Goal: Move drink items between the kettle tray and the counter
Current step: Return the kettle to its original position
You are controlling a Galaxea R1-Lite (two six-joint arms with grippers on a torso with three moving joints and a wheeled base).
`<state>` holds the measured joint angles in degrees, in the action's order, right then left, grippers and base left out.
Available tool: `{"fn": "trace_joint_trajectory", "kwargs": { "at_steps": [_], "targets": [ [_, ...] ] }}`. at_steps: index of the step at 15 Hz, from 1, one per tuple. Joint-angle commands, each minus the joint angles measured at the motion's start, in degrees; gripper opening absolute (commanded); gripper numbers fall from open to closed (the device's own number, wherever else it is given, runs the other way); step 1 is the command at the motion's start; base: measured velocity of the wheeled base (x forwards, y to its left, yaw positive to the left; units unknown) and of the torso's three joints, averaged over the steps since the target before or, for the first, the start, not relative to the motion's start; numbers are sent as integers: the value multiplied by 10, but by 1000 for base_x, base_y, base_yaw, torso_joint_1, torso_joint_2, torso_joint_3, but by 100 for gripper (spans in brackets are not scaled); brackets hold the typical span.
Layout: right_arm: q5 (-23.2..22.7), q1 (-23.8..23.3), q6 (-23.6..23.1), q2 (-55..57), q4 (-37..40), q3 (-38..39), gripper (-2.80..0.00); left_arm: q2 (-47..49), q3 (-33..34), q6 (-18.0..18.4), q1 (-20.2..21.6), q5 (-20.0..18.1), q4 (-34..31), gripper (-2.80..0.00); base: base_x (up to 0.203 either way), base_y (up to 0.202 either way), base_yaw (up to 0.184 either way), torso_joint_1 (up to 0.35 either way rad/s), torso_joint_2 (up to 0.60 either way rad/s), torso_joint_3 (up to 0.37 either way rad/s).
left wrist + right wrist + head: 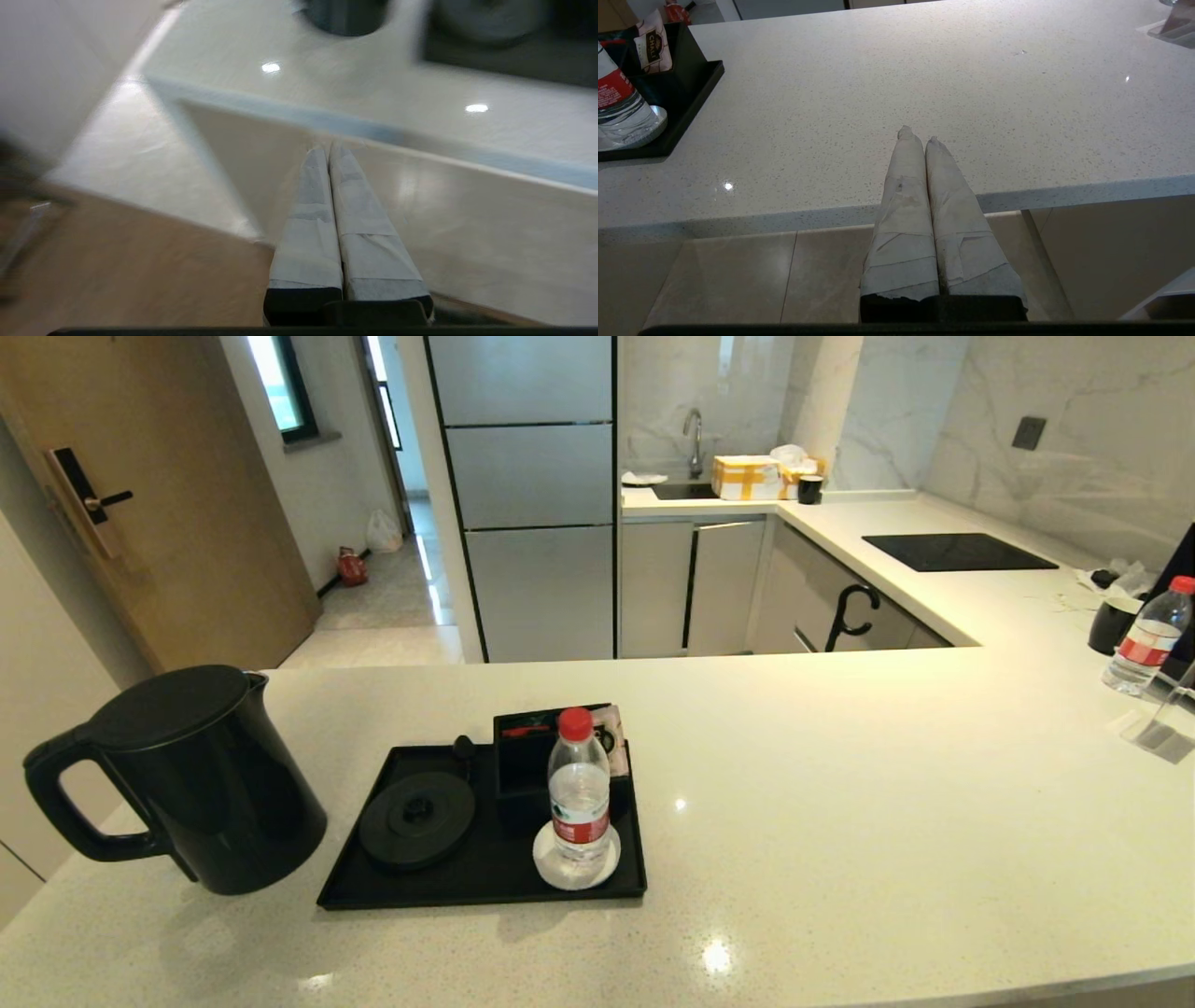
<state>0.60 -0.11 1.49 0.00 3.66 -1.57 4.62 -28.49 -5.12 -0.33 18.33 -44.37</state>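
The black kettle (191, 779) stands on the counter (840, 821), left of the kettle tray (485, 882), off its round base (417, 819). On the tray's white coaster (551, 873) stands a red-capped water bottle (579, 789) (616, 107). A pinkish tea sachet (613, 733) (653, 44) leans in the divided black box (527, 751). Neither arm shows in the head view. My left gripper (329, 147) is shut and empty, below the counter's front edge. My right gripper (917, 135) is shut and empty at the counter's front edge, right of the tray.
A second water bottle (1146, 637) and a black cup (1113, 623) stand at the far right of the counter beside a clear stand (1162, 728). A flat black hob (957, 552) lies further back. The sink corner holds a yellow box (745, 477).
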Motion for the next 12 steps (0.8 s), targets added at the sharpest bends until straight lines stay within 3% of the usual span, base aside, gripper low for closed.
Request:
{"fn": "trace_joint_trajectory", "kwargs": {
  "at_steps": [1, 3, 5, 10, 12],
  "targets": [
    [0, 0, -1, 0, 0, 0, -280, -36, 23, 5, 10, 16, 1, -280, 0, 0, 0, 0, 0, 0],
    [0, 0, -1, 1, 0, 0, -280, 16, 30, -22, 24, 46, 22, -280, 0, 0, 0, 0, 0, 0],
    [0, 0, -1, 1, 0, 0, -280, 137, 33, -55, 41, 68, 49, -280, 0, 0, 0, 0, 0, 0],
    [0, 0, -1, 1, 0, 0, -280, 421, 43, -120, 80, 120, 194, -280, 0, 0, 0, 0, 0, 0],
    [0, 0, -1, 1, 0, 0, -280, 459, 49, -139, 93, 139, 251, -280, 0, 0, 0, 0, 0, 0]
  ]
}}
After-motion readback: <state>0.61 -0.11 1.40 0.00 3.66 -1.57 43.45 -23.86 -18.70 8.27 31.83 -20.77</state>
